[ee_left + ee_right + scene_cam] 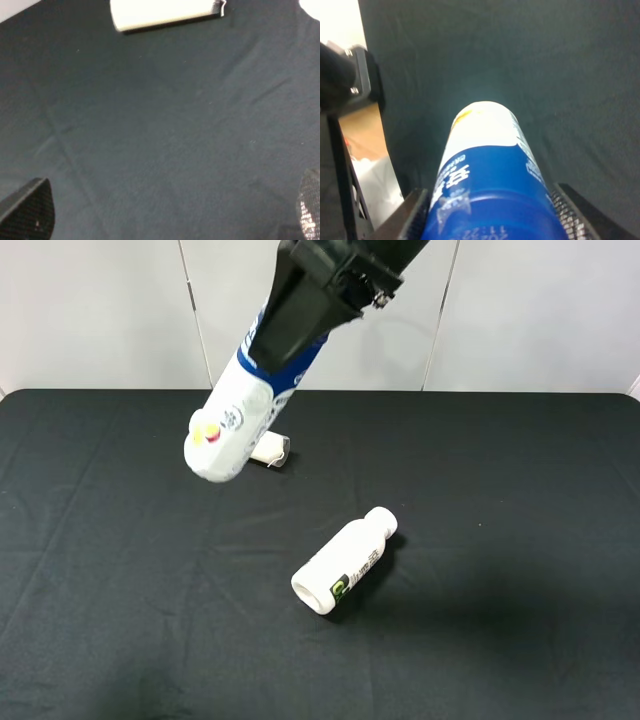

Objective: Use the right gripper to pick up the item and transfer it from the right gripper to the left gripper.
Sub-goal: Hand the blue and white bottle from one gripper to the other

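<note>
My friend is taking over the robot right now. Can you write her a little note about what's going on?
Right gripper: fingers shut on the slim white plastic bottle with the blue-and-white label, held tilted in the air above the black cloth table.
Left gripper: fingers open, holding nothing, over bare cloth.
Lying on the table, untouched: all-white plastic bottle with a green-black logo and plain white tube.
Done: pick-up.
Left: pass the held bottle to the left gripper, then let go with the right.
</note>
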Motion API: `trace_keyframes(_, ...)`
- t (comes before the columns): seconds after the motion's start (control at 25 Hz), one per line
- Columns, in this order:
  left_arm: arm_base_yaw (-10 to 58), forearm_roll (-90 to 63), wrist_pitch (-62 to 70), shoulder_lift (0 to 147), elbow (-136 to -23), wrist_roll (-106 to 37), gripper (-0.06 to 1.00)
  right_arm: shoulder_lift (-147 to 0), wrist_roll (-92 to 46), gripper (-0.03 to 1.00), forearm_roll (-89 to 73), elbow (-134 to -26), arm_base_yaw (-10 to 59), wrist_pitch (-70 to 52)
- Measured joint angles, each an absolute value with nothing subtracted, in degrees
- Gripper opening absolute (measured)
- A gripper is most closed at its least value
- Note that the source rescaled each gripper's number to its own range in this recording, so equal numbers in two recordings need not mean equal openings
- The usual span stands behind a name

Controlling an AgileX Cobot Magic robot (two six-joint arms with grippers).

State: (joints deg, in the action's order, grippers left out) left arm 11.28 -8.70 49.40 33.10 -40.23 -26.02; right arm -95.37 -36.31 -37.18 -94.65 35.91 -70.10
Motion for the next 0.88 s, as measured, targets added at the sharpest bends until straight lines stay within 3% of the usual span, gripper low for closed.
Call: trace_keyframes(0.88,35.48,-8.98,28.27,61.34,-48.50,-29.06,0.93,-95.37,-36.72,0.04,-39.06,-94.65,34.07,-69.92)
